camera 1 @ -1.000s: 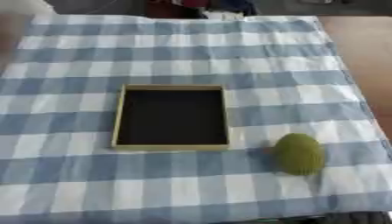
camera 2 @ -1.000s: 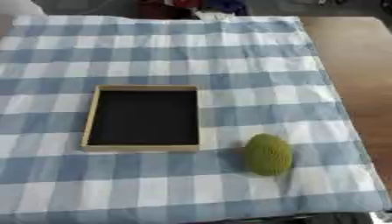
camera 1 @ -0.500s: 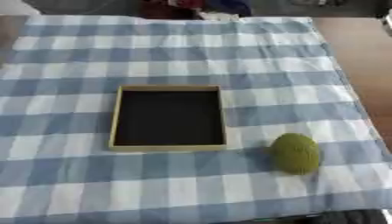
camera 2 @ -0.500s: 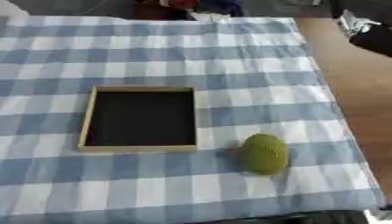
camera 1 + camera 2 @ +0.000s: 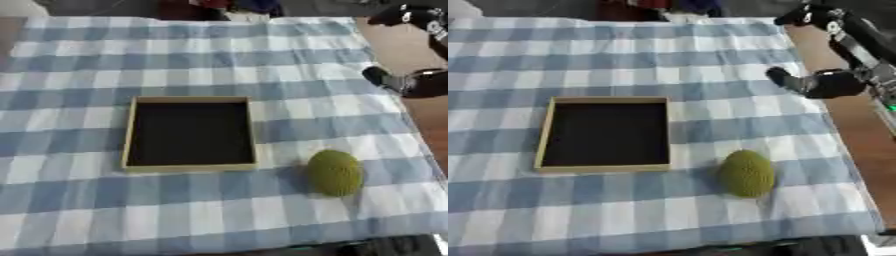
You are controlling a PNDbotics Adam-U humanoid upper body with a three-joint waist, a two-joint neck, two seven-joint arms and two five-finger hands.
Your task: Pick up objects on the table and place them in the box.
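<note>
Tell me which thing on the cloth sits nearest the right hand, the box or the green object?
The green oval object: it lies on the checked cloth to the box's right, below the right hand at the table's right edge. The box sits further left.

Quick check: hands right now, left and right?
Left hand: not in view.
Right hand: above the cloth's right edge, holding nothing; fingers spread wide open.
</note>
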